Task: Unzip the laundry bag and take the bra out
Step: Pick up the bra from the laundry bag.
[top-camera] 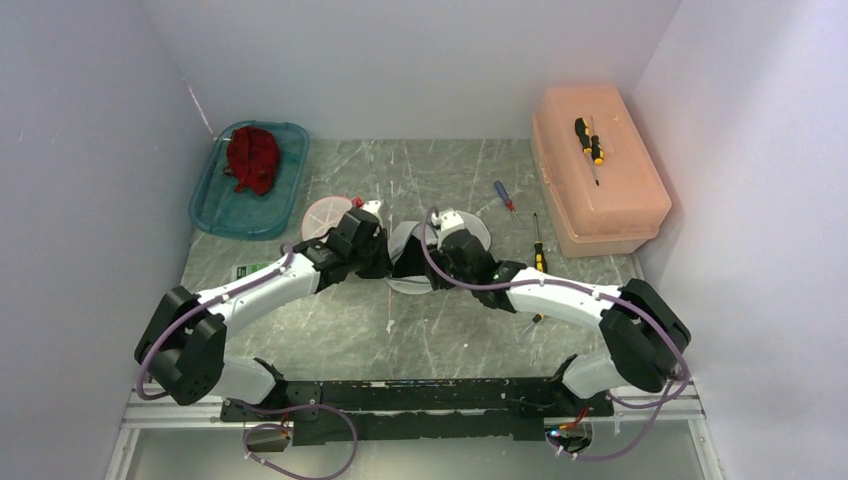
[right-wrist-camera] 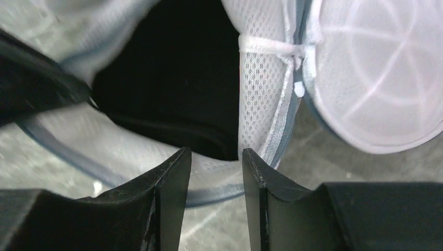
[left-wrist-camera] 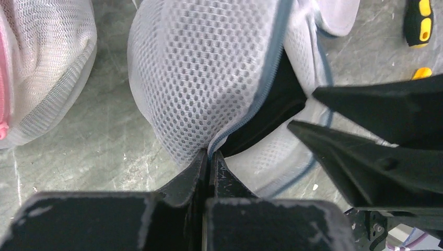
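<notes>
**Bag open at the middle of the surface, black bra still inside**

The white mesh laundry bag (left-wrist-camera: 198, 68) lies at the centre of the grey marbled surface (top-camera: 400, 340), with both arms bent in over it. Its zipper (left-wrist-camera: 261, 89) is parted – a dark slit runs along the seam, and the black bra (right-wrist-camera: 172, 73) shows through it, lying inside the bag.

The left jaws are pressed together on the bag's left edge, pinching the mesh right where the zipper line comes down to them. The right jaws are spread, their two fingers (right-wrist-camera: 175, 178) poised at the rim of the opening with the bra's lower edge just beyond the tips; nothing looks clamped between them. In the left wrist view the same right fingers (left-wrist-camera: 365, 130) reach in from the right, close to the slit.

Just left of the bag sits a second round mesh bag (top-camera: 325, 215) with something pink inside. A teal tray (top-camera: 215, 215) at the far left holds a red garment (top-camera: 252, 158). A peach-coloured toolbox (top-camera: 610, 190) stands at the far right with two yellow-and-black screwdrivers (top-camera: 590, 142) on its lid – three more screwdrivers, one blue and red (top-camera: 503, 195) and two yellow and black (top-camera: 538, 255), lie on the surface beside it.
</notes>
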You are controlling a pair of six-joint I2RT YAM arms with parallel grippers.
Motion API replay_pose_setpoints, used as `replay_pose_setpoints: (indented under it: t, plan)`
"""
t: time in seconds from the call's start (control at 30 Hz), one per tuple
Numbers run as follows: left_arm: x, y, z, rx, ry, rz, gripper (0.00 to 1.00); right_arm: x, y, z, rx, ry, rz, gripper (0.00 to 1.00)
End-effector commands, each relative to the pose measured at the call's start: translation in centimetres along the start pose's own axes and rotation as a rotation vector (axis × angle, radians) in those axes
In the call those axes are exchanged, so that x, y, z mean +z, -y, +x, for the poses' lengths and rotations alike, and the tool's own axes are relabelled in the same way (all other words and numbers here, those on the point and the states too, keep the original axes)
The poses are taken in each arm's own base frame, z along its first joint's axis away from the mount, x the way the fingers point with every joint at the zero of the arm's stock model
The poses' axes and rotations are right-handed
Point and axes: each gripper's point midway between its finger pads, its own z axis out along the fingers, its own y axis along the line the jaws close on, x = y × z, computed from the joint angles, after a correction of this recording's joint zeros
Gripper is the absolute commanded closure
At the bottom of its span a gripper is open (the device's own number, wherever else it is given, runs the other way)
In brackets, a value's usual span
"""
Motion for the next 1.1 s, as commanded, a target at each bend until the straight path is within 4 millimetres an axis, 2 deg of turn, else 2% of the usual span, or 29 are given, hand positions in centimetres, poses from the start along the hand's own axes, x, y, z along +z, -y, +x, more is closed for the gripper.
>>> replay_pose_setpoints:
  t: [0.0, 0.3, 0.4, 0.5, 0.6, 0.7, 0.73, 0.87, 0.93, 1.07]
  plan:
    - [-0.2, 0.4, -0.8, 0.016, 0.027, 0.01, 0.97, -1.3, -0.3, 3.2, 0.023, -0.027, -0.038, 0.56]
    - [1.9, 0.1, -0.2, -0.002, -0.003, -0.009, 0.97, -3.6, 0.0, 8.1, 0.081, -0.049, -0.005, 0.53]
    - [2.6, -1.1, -0.8, 0.007, 0.017, -0.082, 0.97, -3.4, 0.1, 8.7, 0.095, -0.056, -0.006, 0.49]
    - [3.7, -2.9, -0.8, 0.017, 0.011, -0.187, 0.97, -3.3, 0.0, 8.5, 0.089, -0.052, -0.003, 0.47]
    - [4.4, -4.5, -0.4, 0.024, -0.008, -0.274, 0.97, -4.1, -0.2, 6.6, 0.101, 0.01, -0.013, 0.45]
    - [4.5, -4.6, 0.0, 0.02, -0.017, -0.272, 0.97, -6.1, -0.5, 3.0, 0.111, 0.134, -0.044, 0.44]
    - [4.5, -4.6, 0.1, 0.017, -0.015, -0.269, 0.97, -7.1, -0.6, 1.2, 0.116, 0.19, -0.048, 0.43]
    - [4.3, -4.5, 0.2, 0.025, -0.011, -0.255, 0.97, -8.7, 0.6, -3.1, 0.123, 0.295, 0.02, 0.38]
    - [4.2, -4.3, 0.2, 0.023, -0.007, -0.239, 0.97, -8.2, 2.0, -4.8, 0.19, 0.29, 0.048, 0.34]
    - [4.1, -3.2, -0.1, 0.014, 0.005, -0.179, 0.97, -5.6, 3.8, -5.4, 0.339, 0.209, -0.017, 0.31]
